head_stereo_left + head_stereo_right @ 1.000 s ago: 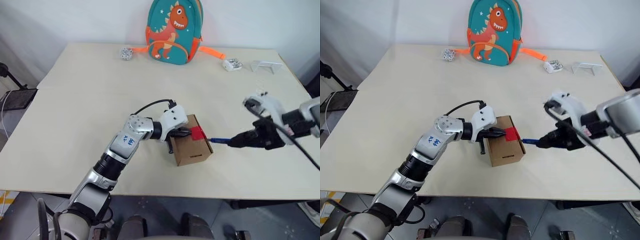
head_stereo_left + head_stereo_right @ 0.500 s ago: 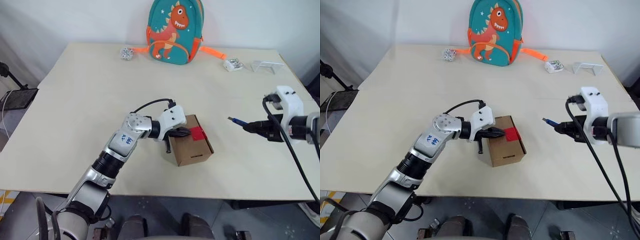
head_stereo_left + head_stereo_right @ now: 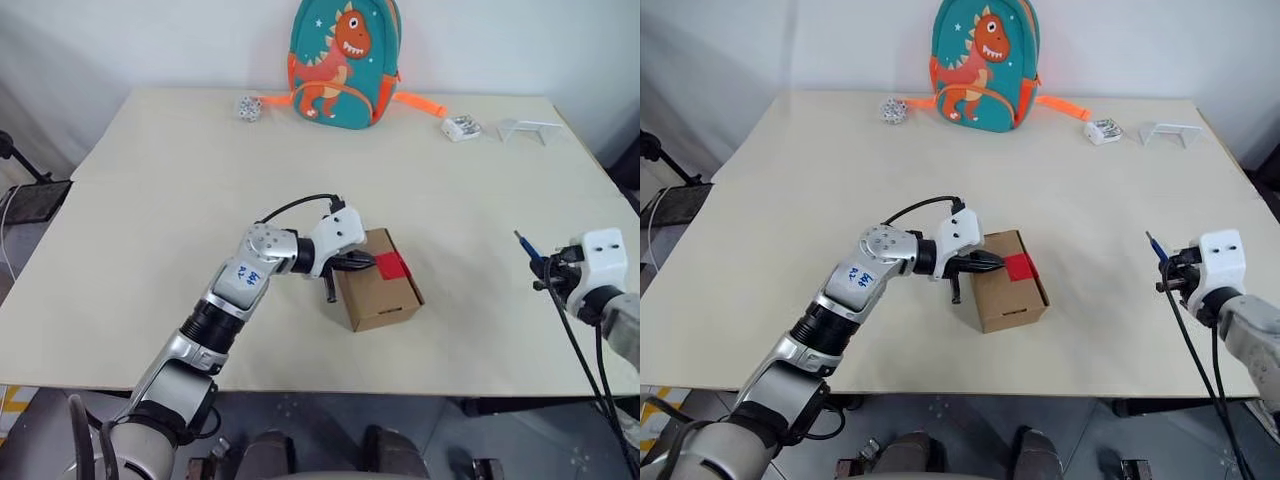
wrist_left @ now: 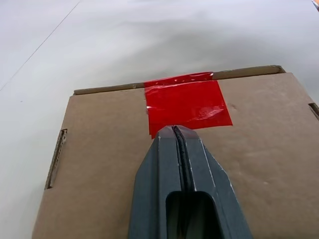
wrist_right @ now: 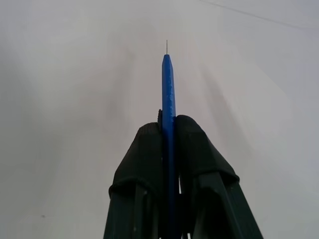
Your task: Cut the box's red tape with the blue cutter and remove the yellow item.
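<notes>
Sitting near the worktop's (image 3: 150, 200) front middle, the box (image 3: 380, 296) is closed, long axis running slantwise from far-left to near-right, red tape (image 3: 392, 265) on the top at its right edge. No yellow item on show; presumably inside.

Left gripper (image 3: 362, 264) lies on the box top, jaws pressed together with nothing between them, tips just short of the tape, coming in from the box's left. Looks like it is pinning the box down.

Right gripper (image 3: 1175, 280) is well apart, off toward the worktop's right edge, jaws narrow and clamped on the cutter (image 3: 527, 248). Cutter points away from the robot toward the far side, fine blade tip out front, not at the box.

Key relation: tape lies to the left of the cutter, with bare worktop between. Left arm is nearer the box but carries no tool, so the right would have to swing the blade back leftward to the seam. Tape looks slit along the box edge in the left wrist view; the cutter has already been at it and is drawn away, I'd judge.

Writing: blue scribble on the left arm's forearm, unreadable. Dinosaur backpack (image 3: 343, 62) at the far edge, no legible text.
</notes>
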